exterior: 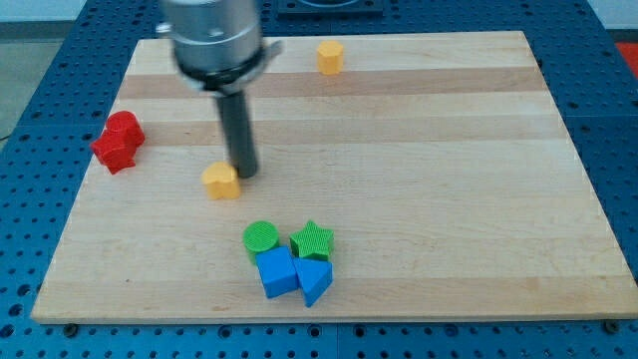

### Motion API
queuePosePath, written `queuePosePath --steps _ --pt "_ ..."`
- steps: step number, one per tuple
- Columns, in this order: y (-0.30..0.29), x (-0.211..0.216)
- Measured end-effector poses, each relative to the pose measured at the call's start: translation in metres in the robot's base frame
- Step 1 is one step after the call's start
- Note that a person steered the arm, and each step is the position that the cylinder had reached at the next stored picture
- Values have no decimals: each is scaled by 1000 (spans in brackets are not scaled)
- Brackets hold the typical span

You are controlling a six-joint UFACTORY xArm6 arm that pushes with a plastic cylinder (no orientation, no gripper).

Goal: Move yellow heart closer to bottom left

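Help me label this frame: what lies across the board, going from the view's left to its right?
Red blocks → yellow heart → my tip, touching the heart's right side → green cylinder → blue cube → yellow block at the top.

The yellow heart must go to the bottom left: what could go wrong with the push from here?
1. My tip sits at the upper right edge of the yellow heart, not behind its middle. An off-centre push may turn the heart or let it slip aside.
2. The red block lies near the board's left edge. A push that drifts towards the view's left could knock it.
3. A long push may slide the heart off the board's edge.
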State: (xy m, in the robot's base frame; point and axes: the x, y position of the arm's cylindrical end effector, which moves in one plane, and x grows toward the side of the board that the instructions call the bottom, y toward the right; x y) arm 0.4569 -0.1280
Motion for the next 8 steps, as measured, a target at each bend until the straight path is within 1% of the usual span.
queuePosePath --steps 1,2,3,4,5,6,7,8 --pt "-15 18" --pt "2 11" --pt "-10 19" --pt "-55 52" --pt "-80 61" --pt "-46 55" --pt "-21 64" --pt "-55 94"
